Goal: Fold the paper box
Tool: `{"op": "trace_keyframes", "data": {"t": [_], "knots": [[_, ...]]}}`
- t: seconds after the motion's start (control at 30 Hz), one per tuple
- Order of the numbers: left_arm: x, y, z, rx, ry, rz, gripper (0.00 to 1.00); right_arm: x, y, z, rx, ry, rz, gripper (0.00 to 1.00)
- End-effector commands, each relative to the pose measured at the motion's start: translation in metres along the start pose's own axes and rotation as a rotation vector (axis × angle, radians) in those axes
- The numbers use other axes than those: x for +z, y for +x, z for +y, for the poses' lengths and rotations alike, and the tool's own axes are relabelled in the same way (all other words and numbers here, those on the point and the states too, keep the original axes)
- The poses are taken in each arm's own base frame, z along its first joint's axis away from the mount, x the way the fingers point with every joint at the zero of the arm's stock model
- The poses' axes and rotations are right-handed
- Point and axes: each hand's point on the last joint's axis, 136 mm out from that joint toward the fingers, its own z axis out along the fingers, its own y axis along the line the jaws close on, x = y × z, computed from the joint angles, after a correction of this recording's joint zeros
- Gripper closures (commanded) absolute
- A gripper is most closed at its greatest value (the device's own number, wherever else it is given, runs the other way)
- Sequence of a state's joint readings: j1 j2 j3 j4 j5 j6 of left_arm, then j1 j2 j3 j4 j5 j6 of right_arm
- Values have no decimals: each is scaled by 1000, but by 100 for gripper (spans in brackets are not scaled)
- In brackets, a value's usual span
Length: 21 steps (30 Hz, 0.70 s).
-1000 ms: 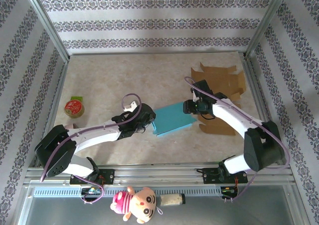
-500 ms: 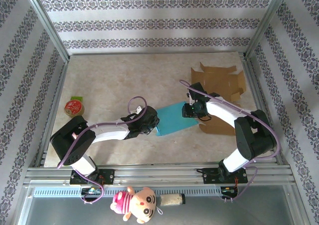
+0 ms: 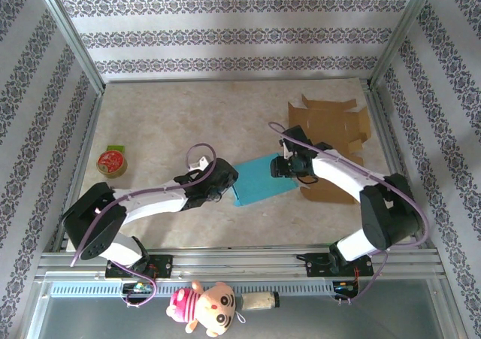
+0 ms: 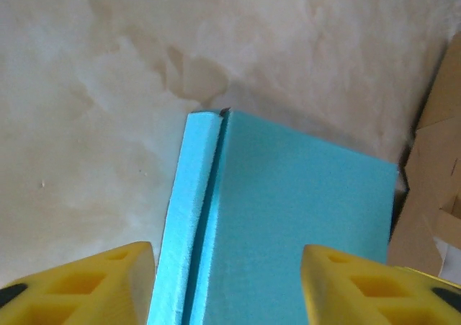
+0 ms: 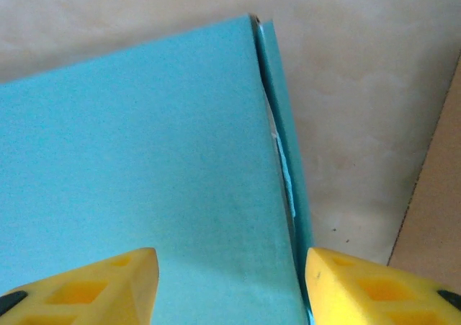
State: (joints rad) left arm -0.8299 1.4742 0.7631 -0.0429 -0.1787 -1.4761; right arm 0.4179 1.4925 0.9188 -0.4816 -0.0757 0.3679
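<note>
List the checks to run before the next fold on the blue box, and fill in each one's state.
1. Left end effector jaws apart over one end of the blue paper box: ok.
2. Right end effector jaws apart over the box's opposite end: ok.
3. Box lying flat on the table, between both arms: ok.
4. Narrow side flap in sight of both wrist cameras: ok.
5. Fingers touching the box: cannot tell.
6. Clearance from the brown cardboard, which lies close beside the box and partly under the right arm: not ok, it may snag.
</note>
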Motion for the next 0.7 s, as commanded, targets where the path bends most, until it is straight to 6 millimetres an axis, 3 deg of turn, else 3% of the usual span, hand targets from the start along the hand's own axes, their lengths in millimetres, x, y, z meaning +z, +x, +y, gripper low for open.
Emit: {"op": "trace_keyframes", "data": {"t": [0.0, 0.23, 0.53, 0.67], "knots": [[-12, -13, -1, 83, -35, -55, 40, -9, -4, -3, 48, -38, -8, 39], [16, 10, 12, 76, -56, 35, 38, 24, 13, -7, 43, -43, 103, 35], [43, 27, 36, 3, -63, 89, 75, 53, 38, -4, 31, -43, 179, 58], [38, 18, 27, -6, -18, 76, 78, 62, 37, 0, 62, -92, 196, 62]]}}
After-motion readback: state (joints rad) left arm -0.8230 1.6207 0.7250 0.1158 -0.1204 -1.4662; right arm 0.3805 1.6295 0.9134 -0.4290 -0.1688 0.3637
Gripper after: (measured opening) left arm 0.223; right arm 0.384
